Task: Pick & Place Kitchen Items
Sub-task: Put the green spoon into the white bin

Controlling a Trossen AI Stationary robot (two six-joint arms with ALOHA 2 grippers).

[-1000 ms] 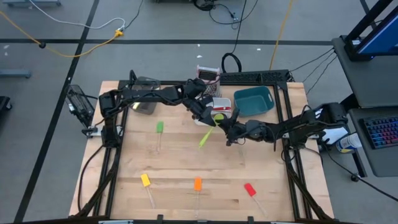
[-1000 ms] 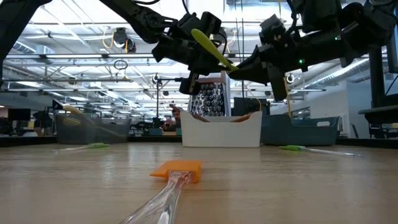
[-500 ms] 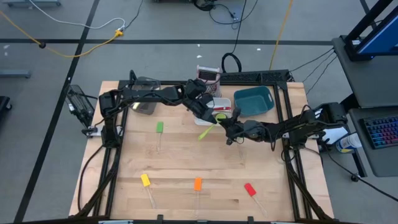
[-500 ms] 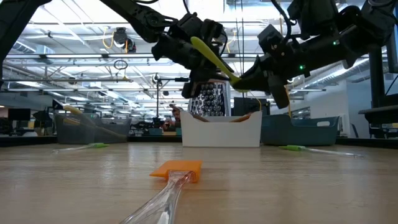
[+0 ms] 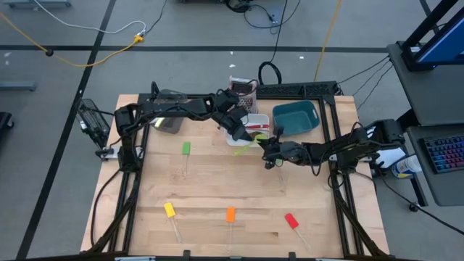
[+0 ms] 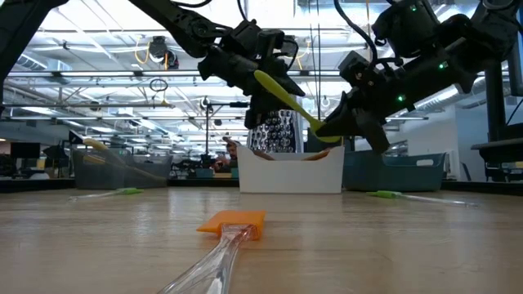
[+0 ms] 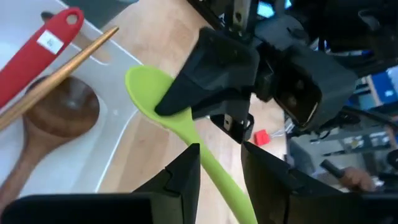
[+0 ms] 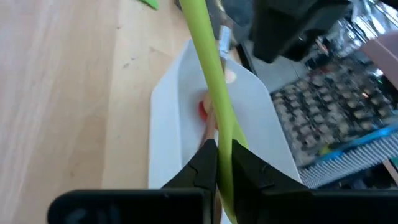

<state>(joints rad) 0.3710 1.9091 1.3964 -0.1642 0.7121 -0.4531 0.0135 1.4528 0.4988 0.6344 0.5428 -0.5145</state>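
Observation:
A light-green spoon hangs slanted in the air above the white bin. My right gripper, reaching in from the table's right, is shut on its low bowl end. My left gripper comes from the left and stands open, one finger on each side of the spoon's handle; I cannot tell whether they touch it. In the high view the two grippers meet at the bin's near edge. A red spoon and a wooden spoon lie in the bin. My right gripper pinches the green spoon between its two fingers at the neck just behind the bowl, with the bowl showing beside one finger. The fingers come from the table's right, slanting a little down. The spoon is lifted clear and tilted, bowl end lowest.
A teal bin stands to the right of the white bin and an upright grater behind it, a dark mesh bin at the far left. Spatulas lie flat on the table: green, yellow, orange, red.
My right gripper has tipped and sunk a little toward the white bin, taking the spoon's bowl end down. The spoon's handle end has swung from pointing at the near edge to lying by the bin. My left gripper has rolled about the handle.

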